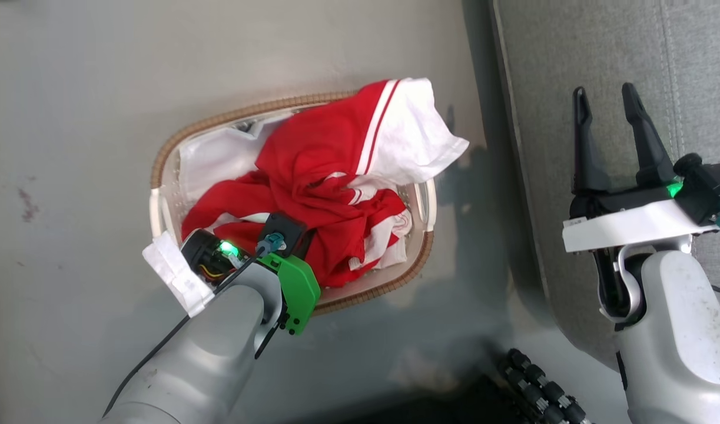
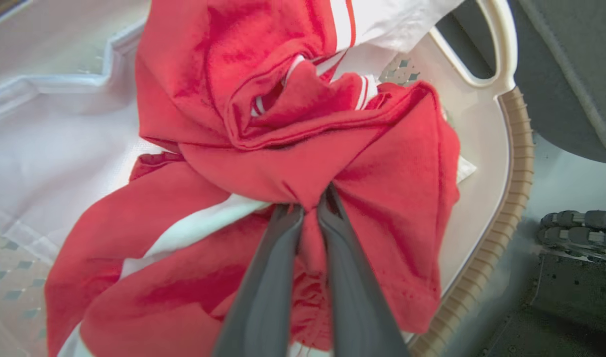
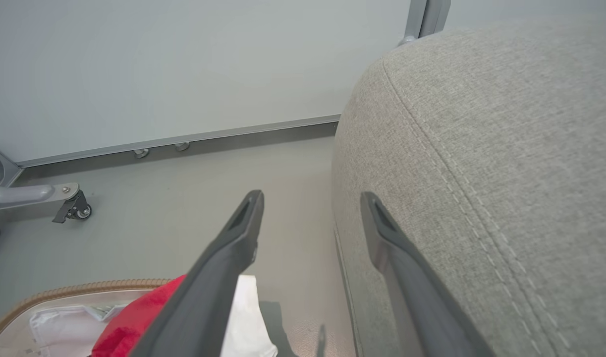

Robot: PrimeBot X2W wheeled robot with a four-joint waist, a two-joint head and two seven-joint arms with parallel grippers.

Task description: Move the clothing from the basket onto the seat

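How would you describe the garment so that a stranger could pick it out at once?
Find the big grey seat; on the floor beside it stands an oval basket with a brown woven rim. The garment is heaped inside, spilling over the rim towards the seat. It is red with white panels and stripes, unlike the plain white liner under it.

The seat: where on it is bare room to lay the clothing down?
The seat is bare beyond and left of the right gripper, up to its rounded edge. The basket is crowded: clothing covers most of it, with the left gripper inside.
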